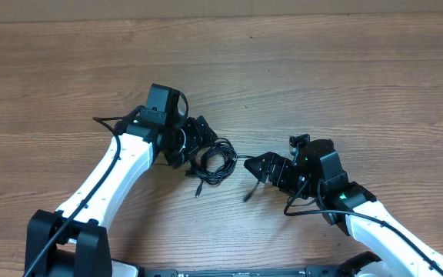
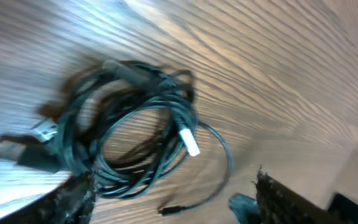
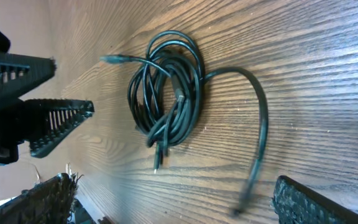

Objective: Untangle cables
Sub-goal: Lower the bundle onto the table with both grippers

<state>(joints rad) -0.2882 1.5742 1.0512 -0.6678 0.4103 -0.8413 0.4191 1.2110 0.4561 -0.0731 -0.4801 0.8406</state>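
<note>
- The wooden bench (image 1: 344, 69) fills the overhead view, its grain running side to side.
- The left arm (image 1: 121, 165), white with black joints, reaches from the lower left corner up toward the middle of the bench.
- The right arm (image 1: 383, 231) comes in from the lower right corner and points left, toward the same middle ground.
- The left hand (image 2: 174, 180) stands wide open. Its two ridged fingers (image 2: 73, 199) sit far apart at the bottom edge of its wrist view, and they grip nothing. The coil lies on the wood just ahead of them.
- The right hand (image 3: 176, 182) is also spread wide and holds nothing, with a loose cable end between its fingers (image 3: 316, 202).
- The cables (image 1: 215, 160) lie in one tangled black coil on the bench between the two hands, right up against the left hand and a little apart from the right.
- One loose strand (image 3: 263, 124) arcs out of the coil and runs down toward the right hand, ending close to one finger; whether it touches cannot be told.
- A pale-tipped plug (image 2: 190, 140) lies across the coil's inner ring.
- A small dark plug (image 2: 169, 211) ends a thin strand near the left hand.
</note>
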